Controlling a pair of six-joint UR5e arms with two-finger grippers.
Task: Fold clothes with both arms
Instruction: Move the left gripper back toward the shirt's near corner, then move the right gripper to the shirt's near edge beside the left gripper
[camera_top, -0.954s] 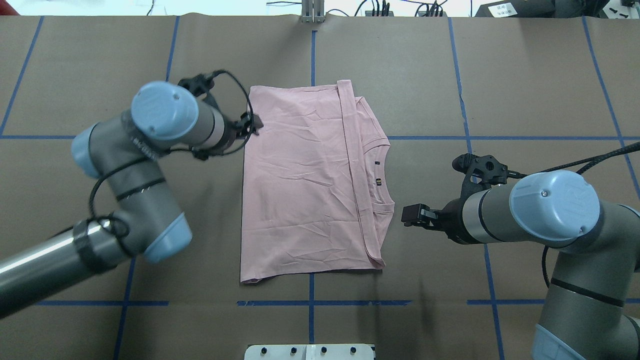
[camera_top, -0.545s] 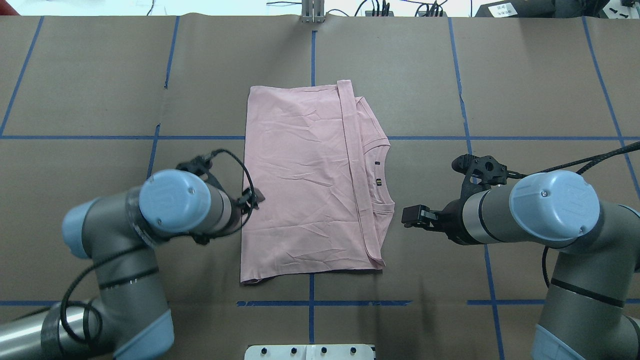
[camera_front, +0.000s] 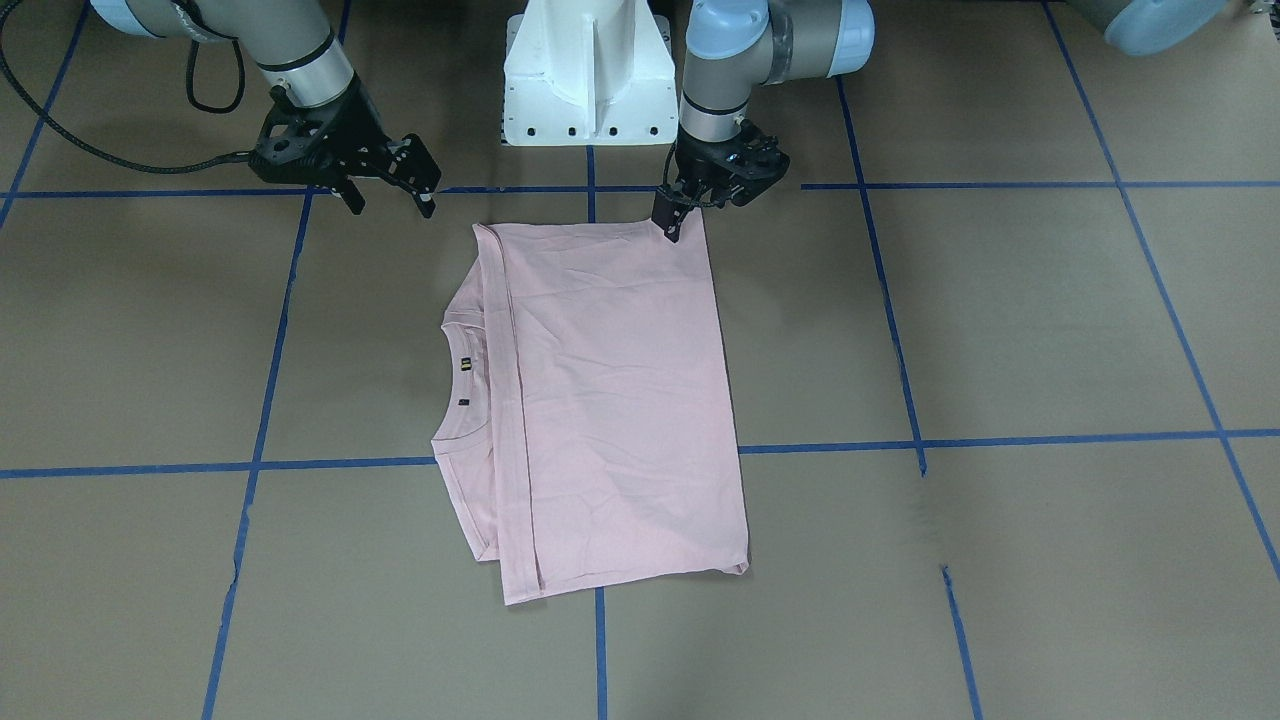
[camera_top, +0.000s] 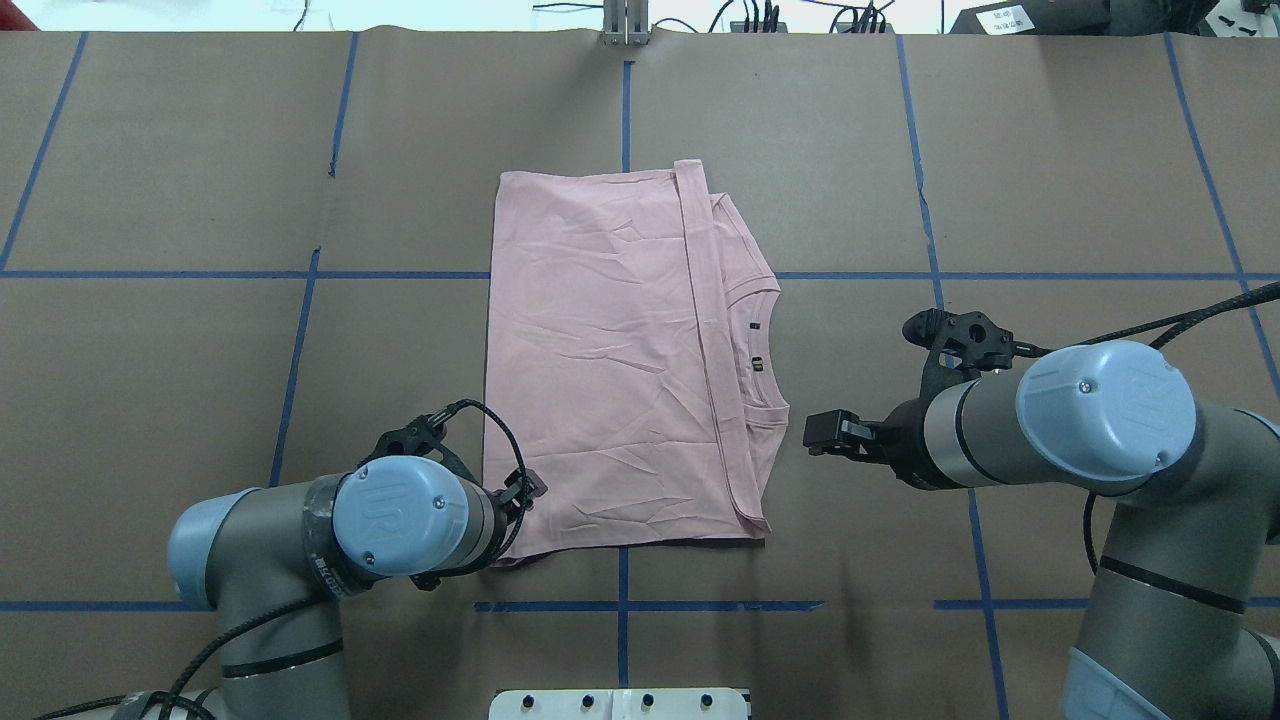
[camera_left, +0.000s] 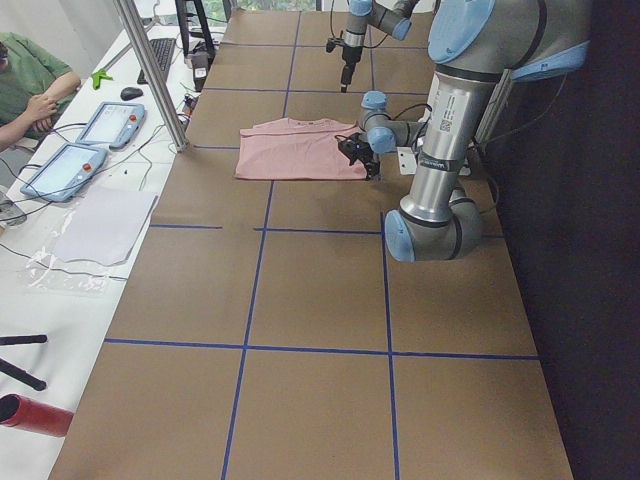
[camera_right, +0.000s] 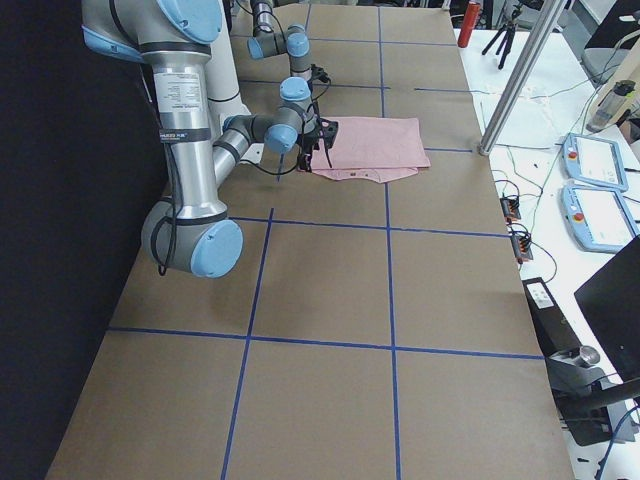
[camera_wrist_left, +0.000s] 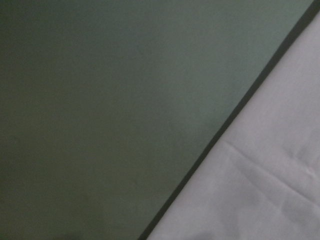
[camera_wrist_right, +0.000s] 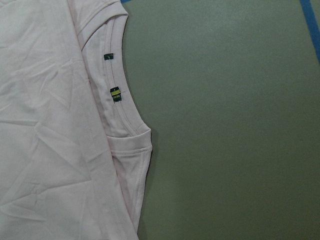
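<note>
The pale pink T-shirt lies flat and folded into a rectangle in the middle of the table, neck opening and label toward my right arm; its print is hidden. It also shows in the front view. My left gripper is low at the shirt's near left corner, its fingers wide apart, tips touching the cloth edge; in the overhead view the wrist hides most of it. My right gripper is open and empty, above the table just right of the collar.
The white pedestal base stands at the near table edge between the arms. Blue tape lines grid the brown table cover. Tablets and a metal post stand past the far edge.
My left arm has swept along the shirt's left edge from the far corner to the near corner. The right arm and the shirt have not moved.
</note>
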